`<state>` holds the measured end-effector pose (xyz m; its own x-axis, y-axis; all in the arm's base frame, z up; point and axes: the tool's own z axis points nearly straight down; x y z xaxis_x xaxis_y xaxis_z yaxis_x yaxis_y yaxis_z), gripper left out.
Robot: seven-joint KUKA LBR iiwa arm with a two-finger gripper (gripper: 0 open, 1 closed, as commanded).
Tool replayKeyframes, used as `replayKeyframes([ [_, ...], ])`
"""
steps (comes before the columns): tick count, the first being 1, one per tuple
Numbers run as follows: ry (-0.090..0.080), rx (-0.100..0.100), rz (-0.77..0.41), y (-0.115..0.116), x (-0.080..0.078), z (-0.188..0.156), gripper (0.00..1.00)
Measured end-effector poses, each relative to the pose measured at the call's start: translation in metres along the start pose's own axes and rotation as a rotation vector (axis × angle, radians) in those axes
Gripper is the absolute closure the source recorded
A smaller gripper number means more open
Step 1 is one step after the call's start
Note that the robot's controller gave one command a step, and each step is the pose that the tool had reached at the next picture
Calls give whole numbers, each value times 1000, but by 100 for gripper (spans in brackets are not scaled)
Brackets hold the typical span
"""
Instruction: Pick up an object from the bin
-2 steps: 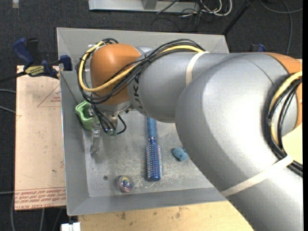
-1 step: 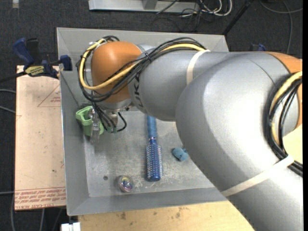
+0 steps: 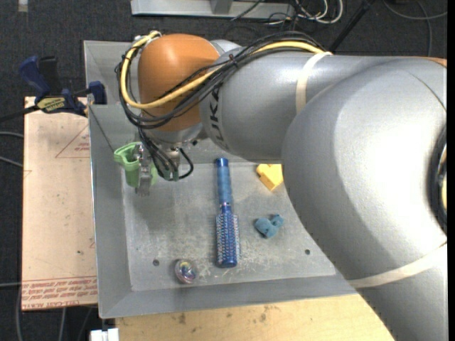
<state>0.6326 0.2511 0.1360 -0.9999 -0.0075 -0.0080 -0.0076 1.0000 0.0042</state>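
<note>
The gripper is seen low in the left part of the bin, near the left wall, approx. halfway btw. the far and near ends. A green plastic piece, cup-like w/ an open top, is found right against the gripper's left side. Whether it is actually gripped cannot be told, as most of the tool is hidden by the wrist. Whether the gripper is open or closed cannot be judged either. The wrist above is capped by the orange cover, w/ yellow and black cables looped round it. The grey arm is stretched in from the right.

On the floor, well apart from the gripper, a blue hairbrush is laid lengthwise at centre, handle toward the far end, bristle head toward the near end. A yellow block is seen right of the handle, partly under the arm. A small blue piece is placed just right of the bristle head. A small round shiny thing is set near the front wall, left of the brush's tip.
</note>
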Motion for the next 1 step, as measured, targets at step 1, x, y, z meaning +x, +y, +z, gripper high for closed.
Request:
replayKeyframes([
  [1, -3, -1, 23, -2, 5, -120, 100],
])
